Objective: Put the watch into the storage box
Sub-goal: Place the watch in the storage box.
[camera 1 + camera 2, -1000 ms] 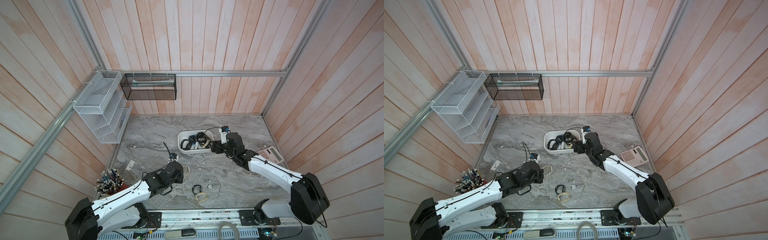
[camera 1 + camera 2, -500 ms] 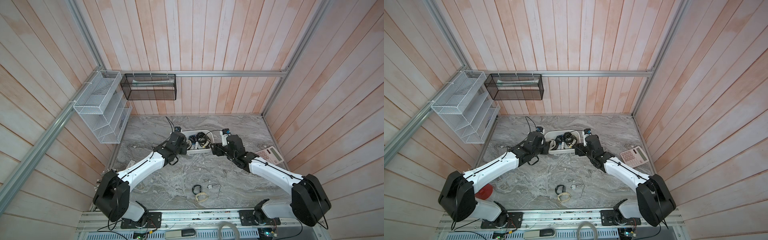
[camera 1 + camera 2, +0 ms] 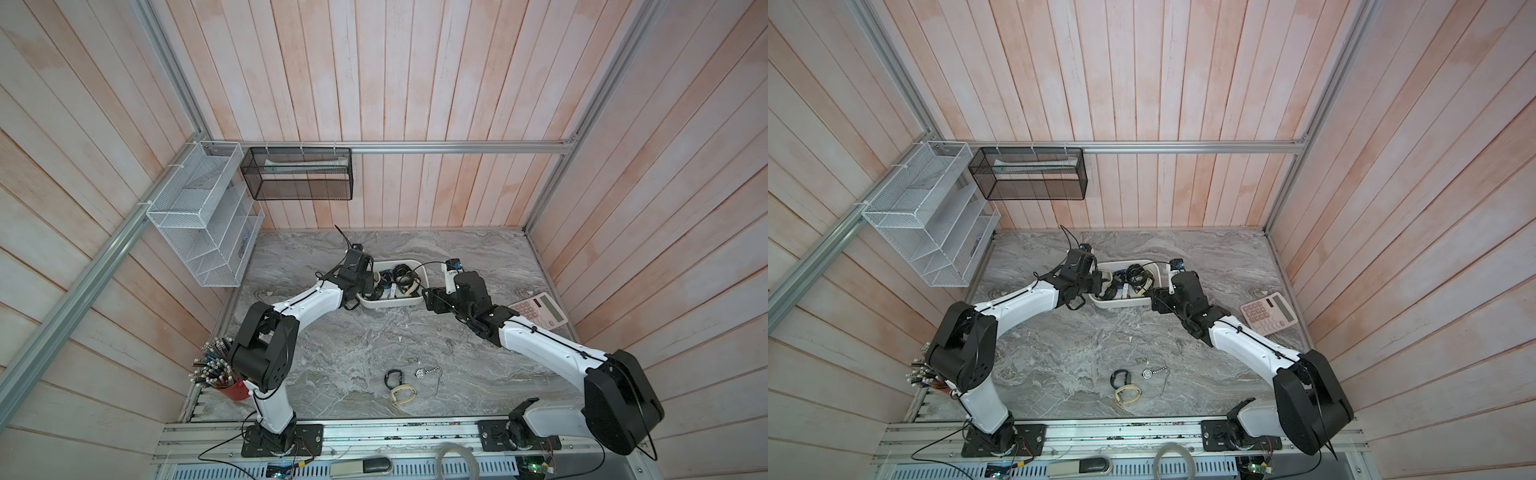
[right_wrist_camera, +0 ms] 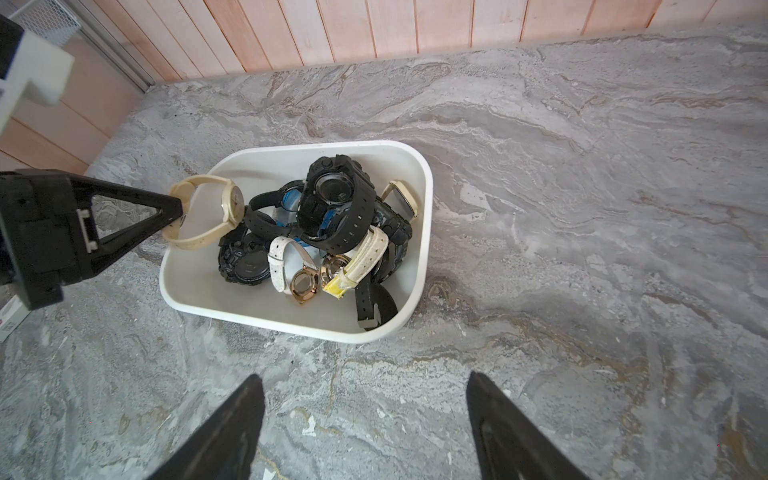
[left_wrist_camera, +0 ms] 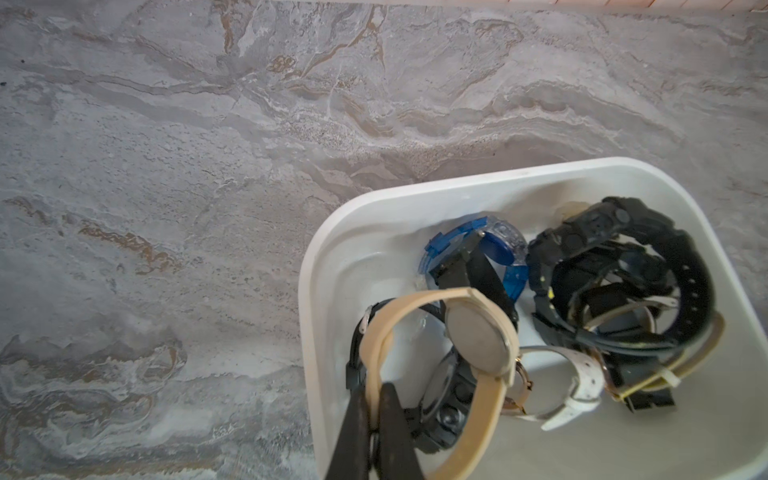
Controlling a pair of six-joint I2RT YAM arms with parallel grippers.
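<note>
The task is well along but not finished. The tan watch [image 5: 478,332] is over the storage box [image 5: 307,291], at the end of the box nearest the left arm, and it has not been let go. The left hand [image 5: 374,399] is closed tight on the watch's strap, so the loop and dial hang free beyond its fingers. The watch sits above the inside of the box, with part of the strap reaching over the rim. I cannot tell whether it touches anything below. A heap of other watches [image 4: 332,216] already fills much of the box, piled mostly toward the far end from the left hand. What seems left for this watch is to open the fingers and draw the arm clear. The right hand [image 4: 363,376] holds nothing. Its fingers are spread wide above the bare counter [image 4: 582,208], just beside the box on the side facing the right arm. Well away from the box, toward the robot's base, a black watch [image 3: 394,377], a cream watch [image 3: 402,394] and a pocket watch [image 3: 422,374] on a chain lie on the counter, so more trips look likely.
</note>
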